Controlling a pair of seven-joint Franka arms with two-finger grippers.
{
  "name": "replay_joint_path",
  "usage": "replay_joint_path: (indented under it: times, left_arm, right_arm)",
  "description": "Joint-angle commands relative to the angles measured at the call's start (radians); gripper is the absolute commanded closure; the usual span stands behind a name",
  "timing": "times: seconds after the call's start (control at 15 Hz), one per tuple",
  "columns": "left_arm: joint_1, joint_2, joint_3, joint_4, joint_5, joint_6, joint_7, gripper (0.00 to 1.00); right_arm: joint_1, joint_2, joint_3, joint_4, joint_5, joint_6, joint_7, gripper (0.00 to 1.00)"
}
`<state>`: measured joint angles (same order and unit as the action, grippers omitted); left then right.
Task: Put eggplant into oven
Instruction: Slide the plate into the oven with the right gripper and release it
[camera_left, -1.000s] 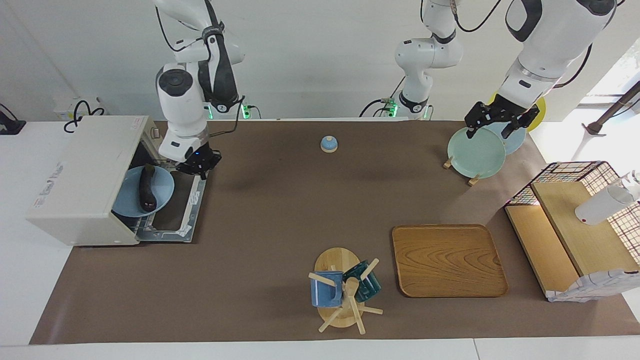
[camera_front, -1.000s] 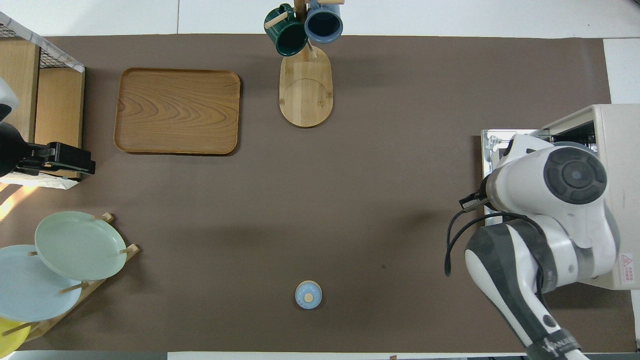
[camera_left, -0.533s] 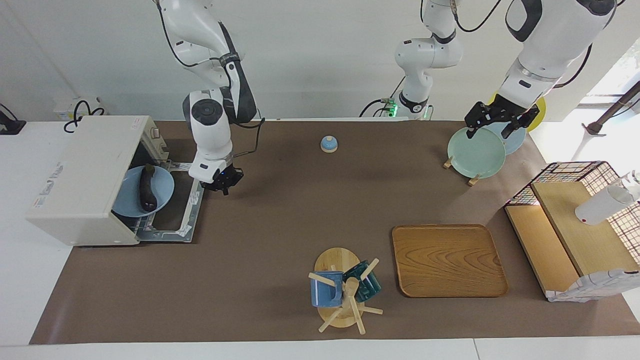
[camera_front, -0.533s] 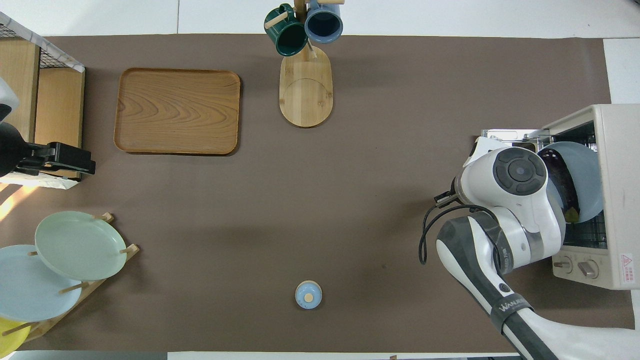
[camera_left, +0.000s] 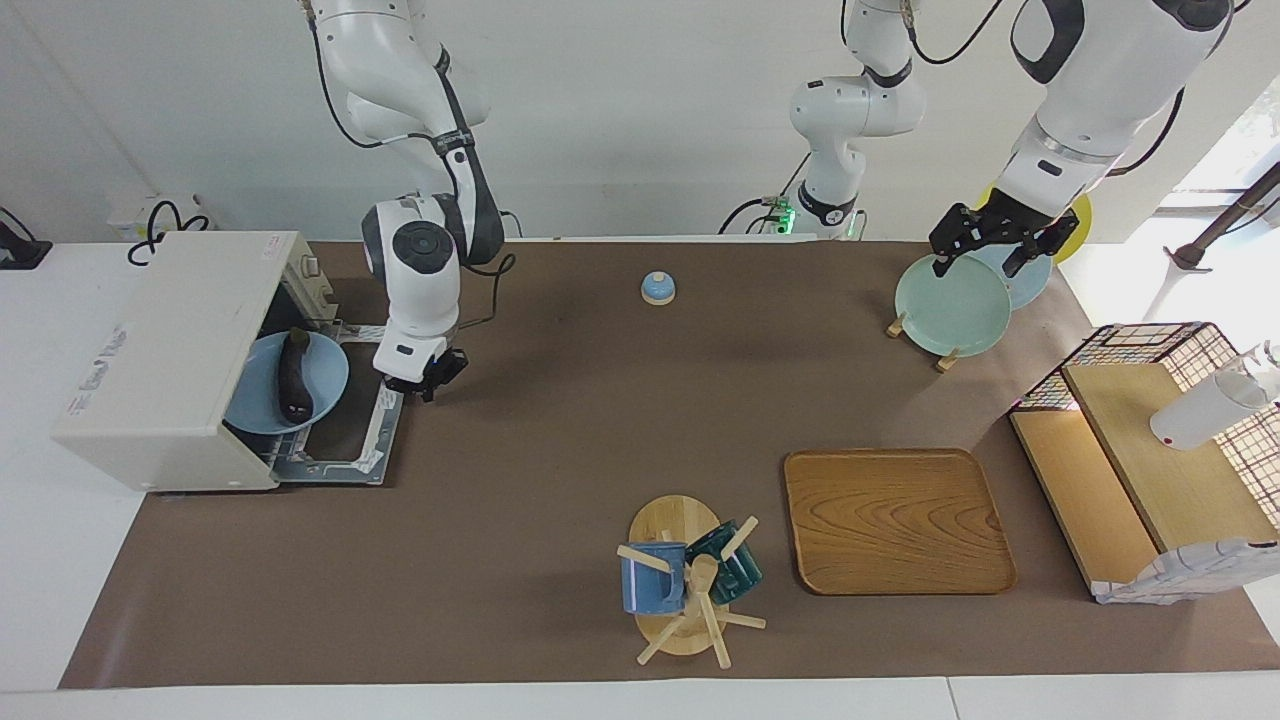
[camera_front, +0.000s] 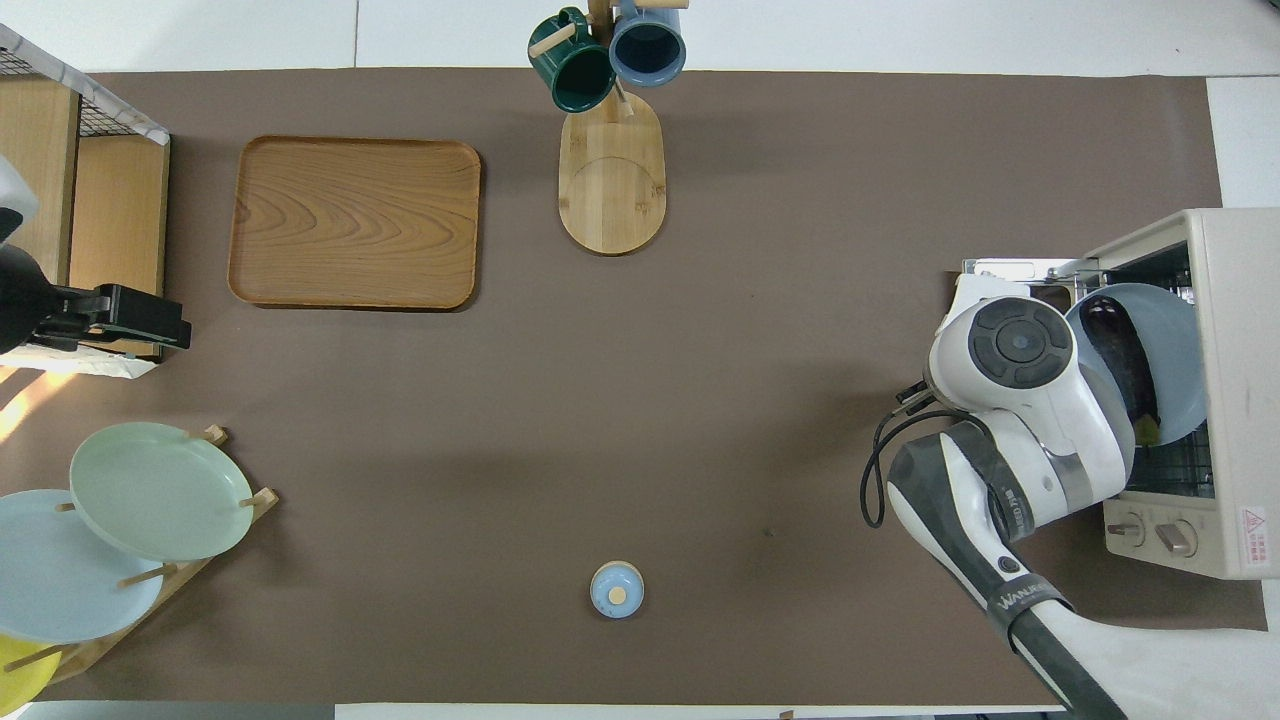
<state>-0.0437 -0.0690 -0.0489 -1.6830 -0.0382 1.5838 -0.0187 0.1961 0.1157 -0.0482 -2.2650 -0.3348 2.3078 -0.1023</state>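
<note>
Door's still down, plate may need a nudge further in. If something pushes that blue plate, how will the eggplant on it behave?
The eggplant looks rounded, slender and glossy, so it may roll or slide on the blue plate if the push is jerky. It lies lengthwise in the shallow dish, which should hold it somewhat. The plate juts from the oven over the open door, so it could tip.

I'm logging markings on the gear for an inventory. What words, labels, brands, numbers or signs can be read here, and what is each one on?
"WANXUNM", roughly; the last letters are unsure: on the black band around the right arm.
Red lettering on the top of the oven: too blurred to read.
Red warning triangle with small print, on a sticker at the oven's control end: print too small to read.
Nothing else carries readable text.
</note>
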Motion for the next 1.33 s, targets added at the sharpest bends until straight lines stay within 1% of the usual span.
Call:
replay_joint_path:
  times: [0.0,0.13,0.33,0.47,0.6,0.73,0.93,1.0,1.13,1.27]
  left_arm:
    - [0.01,-0.011,-0.006,-0.006,0.017,-0.002,0.013,0.0]
    - [0.01,-0.011,-0.006,-0.006,0.017,-0.002,0.013,0.0]
    - [0.01,-0.011,-0.006,-0.006,0.017,-0.004,0.013,0.0]
    - [0.01,-0.011,-0.006,-0.006,0.017,-0.004,0.013,0.0]
    - [0.01,-0.011,-0.006,-0.006,0.017,-0.002,0.013,0.0]
    - [0.01,-0.011,-0.006,-0.006,0.017,-0.004,0.011,0.0]
    - [0.01,-0.011,-0.006,-0.006,0.017,-0.002,0.013,0.0]
    - [0.01,-0.011,-0.006,-0.006,0.017,-0.004,0.011,0.0]
    - [0.01,-0.011,-0.006,-0.006,0.017,-0.004,0.011,0.0]
    - [0.01,-0.011,-0.006,-0.006,0.017,-0.004,0.013,0.0]
  right_arm:
    - [-0.027,-0.004,0.007,-0.033,-0.02,0.039,0.001,1.0]
    - [-0.044,0.002,0.007,-0.042,-0.02,0.077,-0.002,1.0]
    - [-0.047,0.007,0.007,-0.039,-0.027,0.079,-0.01,1.0]
    - [-0.046,0.01,0.007,-0.013,-0.12,0.053,-0.016,1.0]
    - [-0.044,0.01,0.008,0.048,-0.156,-0.031,-0.025,1.0]
    - [-0.041,0.009,0.01,0.119,-0.155,-0.126,-0.086,1.0]
    - [-0.053,-0.002,0.007,0.215,-0.141,-0.235,-0.195,1.0]
    - [-0.072,-0.005,0.007,0.235,-0.135,-0.26,-0.233,1.0]
    - [-0.11,-0.028,0.005,0.24,-0.093,-0.265,-0.299,1.0]
    - [-0.138,-0.051,0.004,0.239,-0.081,-0.28,-0.33,1.0]
